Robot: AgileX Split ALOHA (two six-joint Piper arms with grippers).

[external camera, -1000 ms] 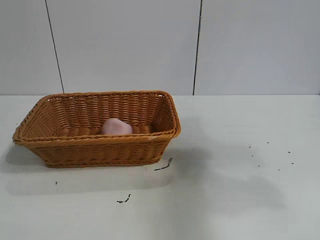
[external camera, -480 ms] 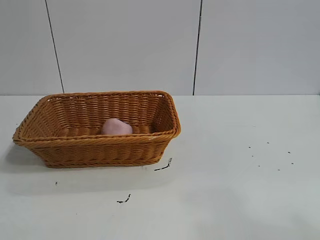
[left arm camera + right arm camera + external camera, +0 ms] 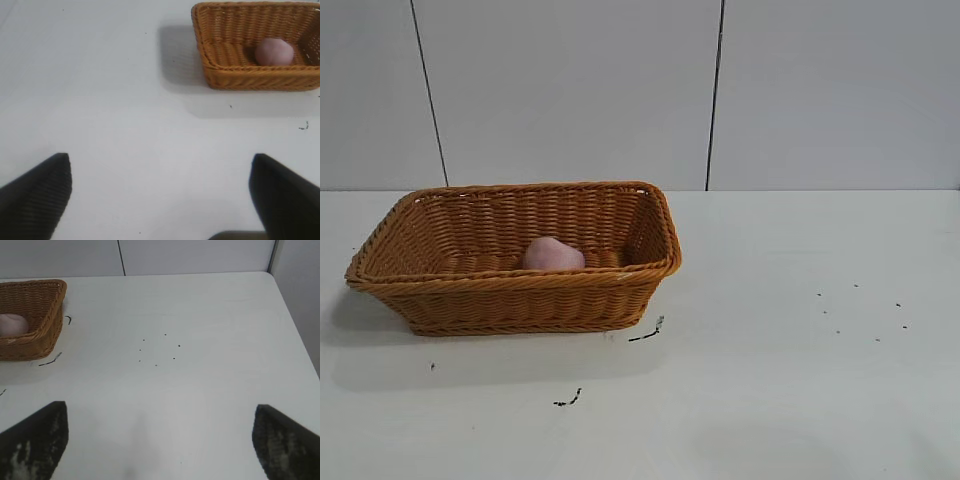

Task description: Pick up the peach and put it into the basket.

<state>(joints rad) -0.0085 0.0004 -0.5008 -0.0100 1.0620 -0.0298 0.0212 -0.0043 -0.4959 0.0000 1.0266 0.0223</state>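
The dusty-pink peach [image 3: 553, 254] lies inside the orange-brown wicker basket [image 3: 510, 285] at the left of the table. It also shows in the left wrist view [image 3: 274, 51] within the basket [image 3: 260, 80], and partly in the right wrist view [image 3: 12, 324] within the basket [image 3: 35, 342]. My left gripper [image 3: 160, 167] is open and empty above bare table, well away from the basket. My right gripper [image 3: 160, 412] is open and empty above bare table, far from the basket. Neither arm shows in the exterior view.
The white table [image 3: 780, 350] carries small dark specks [image 3: 860, 310] at the right and dark scribble marks [image 3: 648, 331] beside the basket. A grey panelled wall stands behind. The table's edge [image 3: 295, 325] shows in the right wrist view.
A faint shadow on the table in front has faded and drawn away toward the near edge. The peach and basket have not moved.
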